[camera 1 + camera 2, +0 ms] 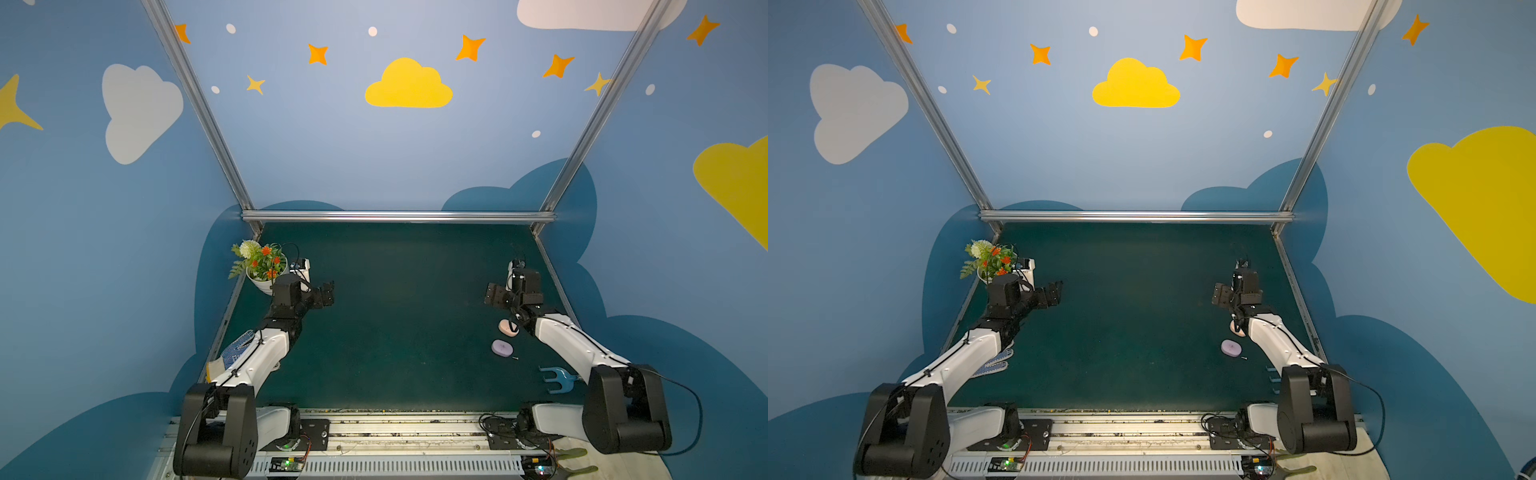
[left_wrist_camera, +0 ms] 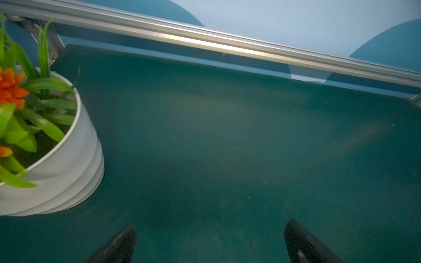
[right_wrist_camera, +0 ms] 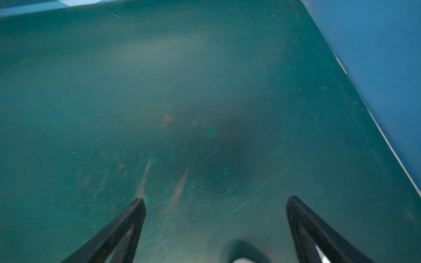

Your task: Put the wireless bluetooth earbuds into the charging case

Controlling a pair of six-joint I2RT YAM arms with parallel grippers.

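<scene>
- In both top views the left gripper [image 1: 325,293] hangs above the green table [image 1: 395,332], just beside the potted plant [image 1: 261,270]. Only the left wrist view shows its fingertips [image 2: 127,236] clearly: they stand wide apart, with only bare table between them.
- The right gripper [image 1: 491,295] hangs near the table's right edge. In the right wrist view its jaws are spread wide too and hold nothing, with scuffed, stained mat beneath.
- The charging cases appear only in the top views. The lavender case [image 1: 502,348] lies on the table on the near side of the right gripper, apart from it. The pink case [image 1: 508,327] lies just beyond the lavender one, beside the right forearm.
- In a top view that arm hides most of the pink case [image 1: 1236,329], while the lavender case [image 1: 1231,347] is in full sight.
- We cannot make out the earbuds in any view. A tiny speck sits just beside the lavender case, too small for us to name.
- A blurred pale shape sits at the edge of the right wrist view, and we cannot tell what it is.
- In a top view the blue fork-shaped tool [image 1: 557,380] lies in plain sight near the right arm. In a top view only its prong tips [image 1: 1271,374] show from behind that arm.
- A dotted glove [image 1: 994,365] lies under the left forearm.
</scene>
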